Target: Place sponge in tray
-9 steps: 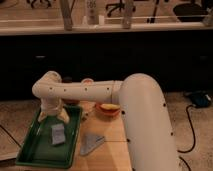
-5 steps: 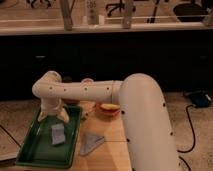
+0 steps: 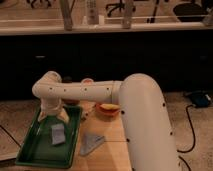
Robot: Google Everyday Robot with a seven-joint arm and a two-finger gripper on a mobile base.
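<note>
Right over tray [image 3: 39,148]: end effector [image 3: 53,118]

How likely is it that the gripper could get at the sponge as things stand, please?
Probably yes. The gripper hangs open just above the sponge, which lies flat inside the green tray, and nothing sits between them.

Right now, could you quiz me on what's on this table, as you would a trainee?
1. True or false: the sponge lies inside the green tray.
2. The gripper is: A) above the tray, fingers open; B) on the floor; C) out of view.
3. Fill in: in the picture, the grey triangular piece lies to the ___ of the tray.
Key: 1 true; 2 A; 3 right.
</note>
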